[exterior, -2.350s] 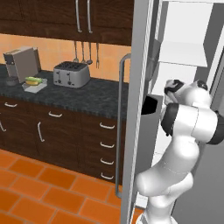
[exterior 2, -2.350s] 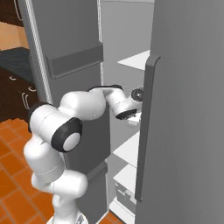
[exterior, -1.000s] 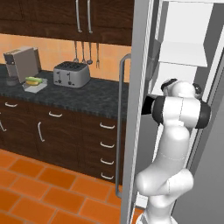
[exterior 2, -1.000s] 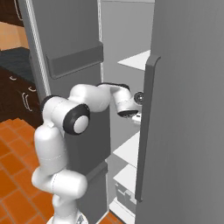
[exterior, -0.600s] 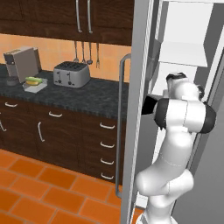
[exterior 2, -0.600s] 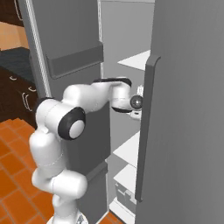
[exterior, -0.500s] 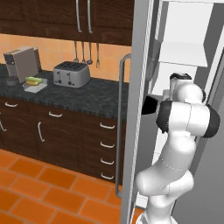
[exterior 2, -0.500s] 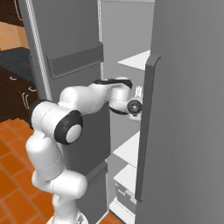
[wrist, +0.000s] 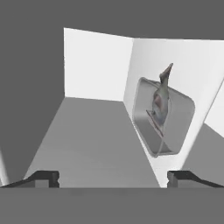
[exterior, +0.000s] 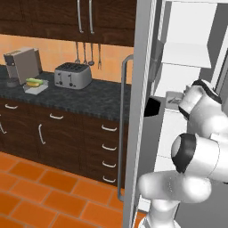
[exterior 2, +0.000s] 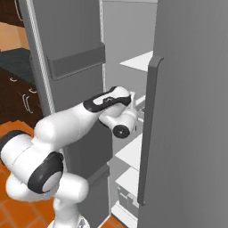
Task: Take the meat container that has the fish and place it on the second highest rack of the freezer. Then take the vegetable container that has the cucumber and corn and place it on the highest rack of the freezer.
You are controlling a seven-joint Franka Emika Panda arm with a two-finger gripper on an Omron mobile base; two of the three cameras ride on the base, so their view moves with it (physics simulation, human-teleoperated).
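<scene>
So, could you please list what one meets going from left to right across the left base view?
Coffee machine → container with the cucumber and corn → toaster → hanging utensils → freezer door handle → robot arm.

There was one fish (wrist: 161, 101) in one meat container (wrist: 183, 118), one toaster (exterior: 72, 75), and one coffee machine (exterior: 22, 63).

Orange tile floor (exterior: 40, 196), dark cabinets (exterior: 58, 138), toaster (exterior: 72, 75).
</scene>
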